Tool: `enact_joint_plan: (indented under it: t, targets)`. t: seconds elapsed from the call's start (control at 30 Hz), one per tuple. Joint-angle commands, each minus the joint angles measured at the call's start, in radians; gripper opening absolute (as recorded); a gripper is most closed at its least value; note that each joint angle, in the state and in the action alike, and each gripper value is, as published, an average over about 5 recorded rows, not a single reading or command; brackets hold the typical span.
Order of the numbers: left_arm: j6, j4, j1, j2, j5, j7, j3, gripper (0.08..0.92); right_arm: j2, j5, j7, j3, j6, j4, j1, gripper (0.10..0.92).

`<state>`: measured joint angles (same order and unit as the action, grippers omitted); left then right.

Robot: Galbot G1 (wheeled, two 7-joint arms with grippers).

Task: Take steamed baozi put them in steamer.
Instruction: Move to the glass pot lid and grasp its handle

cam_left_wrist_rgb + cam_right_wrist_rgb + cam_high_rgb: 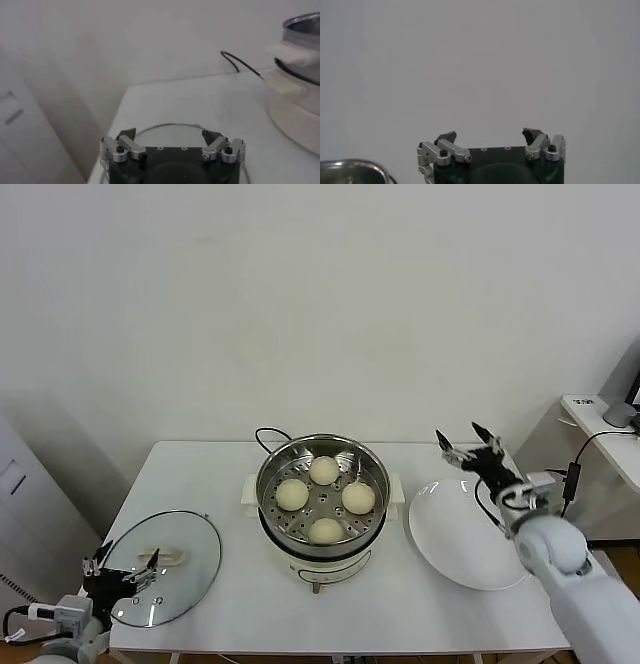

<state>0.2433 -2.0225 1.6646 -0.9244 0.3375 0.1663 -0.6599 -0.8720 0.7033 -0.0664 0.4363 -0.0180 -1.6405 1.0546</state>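
Several pale cream baozi (323, 470) lie inside the shiny steel steamer (275, 466), which sits on its cream cooker base at the table's middle. My right gripper (464, 435) hangs open and empty above the far edge of the white plate (455, 549), right of the steamer. In the right wrist view that gripper (490, 134) faces the bare wall, with the steamer rim (350, 166) at a corner. My left gripper (123, 560) rests open and empty low at the front left, over the glass lid (190, 534). In its own view the left gripper (169, 134) points across the lid (167, 127) towards the back wall.
The glass lid lies flat on the table's front left corner. The bare white plate lies on the right side. A black cord (268, 434) loops behind the steamer. A side desk with cables (590, 409) stands to the far right.
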Motion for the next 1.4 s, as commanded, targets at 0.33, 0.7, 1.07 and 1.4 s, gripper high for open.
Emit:
enact_joint_plan:
  t: [0.33, 0.7, 1.07, 1.4]
  targets:
    - [-0.453, 0.325, -0.008, -0.065, -1.239, -0.046, -0.033, 0.823, -0.251, -0.137, -0.047, 0.28, -0.059, -0.003, 0.285, 0.823]
    - [-0.552, 0.413, -0.092, -0.167, -1.668, 0.139, -0.038, 0.823, -0.271, -0.14, -0.054, 0.288, -0.062, 0.021, 0.277, 0.823]
    - [-0.552, 0.481, -0.197, -0.187, -1.717, 0.181, -0.044, 0.823, -0.285, -0.159, -0.071, 0.284, -0.072, 0.045, 0.274, 0.823]
    - [-0.547, 0.543, -0.271, -0.197, -1.734, 0.178, -0.034, 0.823, -0.281, -0.162, -0.077, 0.286, -0.073, 0.052, 0.269, 0.823]
